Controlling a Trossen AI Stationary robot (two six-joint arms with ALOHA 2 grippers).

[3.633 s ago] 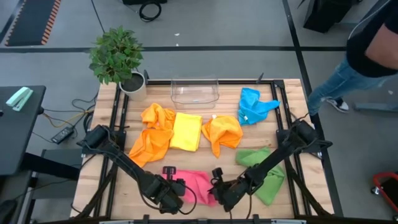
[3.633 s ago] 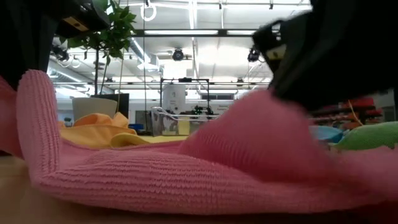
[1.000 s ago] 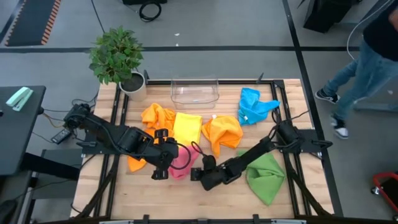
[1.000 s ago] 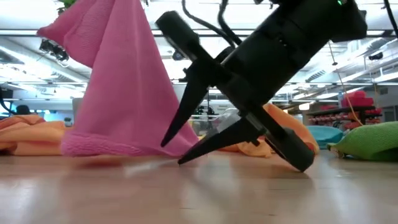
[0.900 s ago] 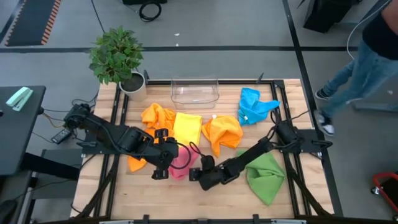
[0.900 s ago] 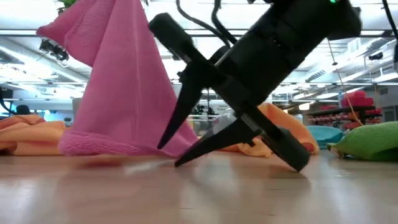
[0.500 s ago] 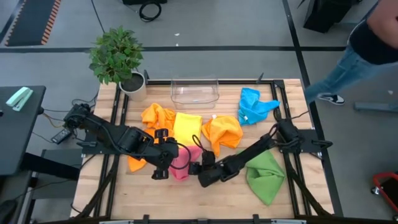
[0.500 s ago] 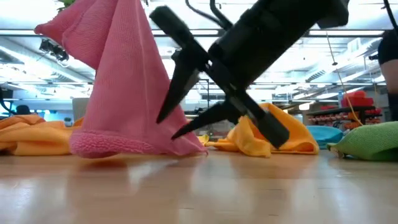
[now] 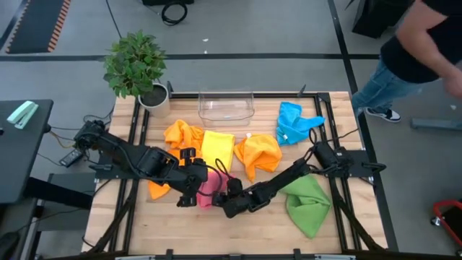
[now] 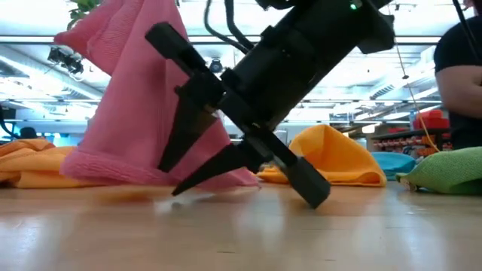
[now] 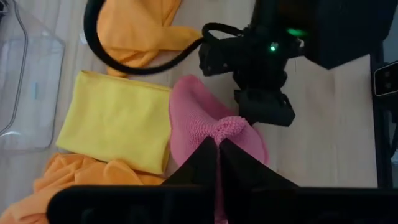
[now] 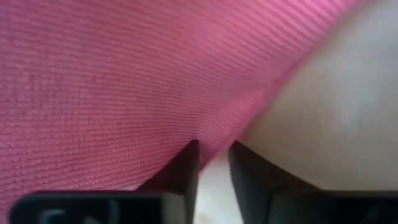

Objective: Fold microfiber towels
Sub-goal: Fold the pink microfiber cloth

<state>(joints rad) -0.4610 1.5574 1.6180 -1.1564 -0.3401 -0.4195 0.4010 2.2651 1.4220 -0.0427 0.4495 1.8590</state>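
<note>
The left gripper (image 11: pixel 217 149) is clamped on the top of the pink towel (image 10: pixel 139 105), holding it up as a peak whose lower edge rests on the table (image 9: pixel 216 227). The right gripper (image 10: pixel 172 179), fingers parted, reaches into that lower edge from beside it. Just behind lie the yellow towel (image 9: pixel 216 150) and two orange towels (image 9: pixel 258 154).

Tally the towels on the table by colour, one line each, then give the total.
Orange towels: 2
Yellow towel: 1
Pink towel: 1
Green towel: 1
Blue towel: 1
Total: 6
</note>
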